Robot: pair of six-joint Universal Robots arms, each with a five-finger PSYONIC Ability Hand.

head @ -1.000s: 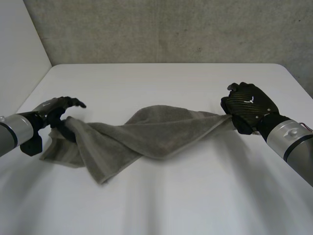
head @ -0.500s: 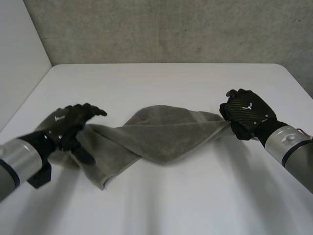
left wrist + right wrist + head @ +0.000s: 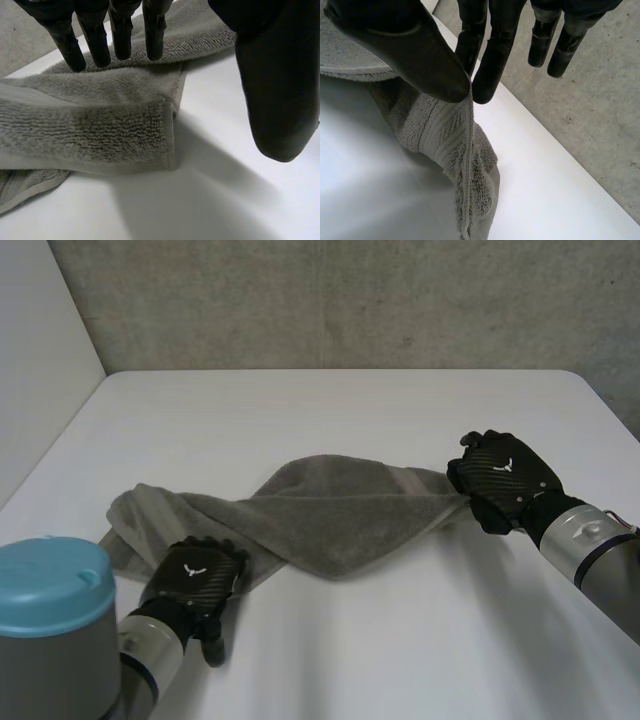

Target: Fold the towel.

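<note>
the white table (image 3: pixel 330 410) stands against a rough grey concrete wall (image 3: pixel 330 300), with a plain white wall at my left side. the grey towel (image 3: pixel 330 510) lies across the middle of the table, but not flat. it is bunched and twisted into a long shape, heaped in the centre, with a loose flap at my left end.

my right hand (image 3: pixel 500 480) is at the right end of the towel. in the right wrist view the thumb (image 3: pixel 410 50) and one finger (image 3: pixel 492 60) pinch the hemmed edge between them, and the other fingers are straight and free. my left hand (image 3: pixel 195 575) is over the near left part of the towel. in the left wrist view its fingers (image 3: pixel 115 35) are straight above a folded corner (image 3: pixel 167 130), the thumb well apart, and they hold nothing.

i judge the towel soft, limp and light. it is a thick terry with good friction, so it should not slip from a pinch, but it will sag and keep no shape. the hems and corners are the best places to take hold, and the corner under my left fingers looks a good one.

i see no other object on the table. what stands in the way, i think, is the twist itself, which must be opened before a clean fold.
</note>
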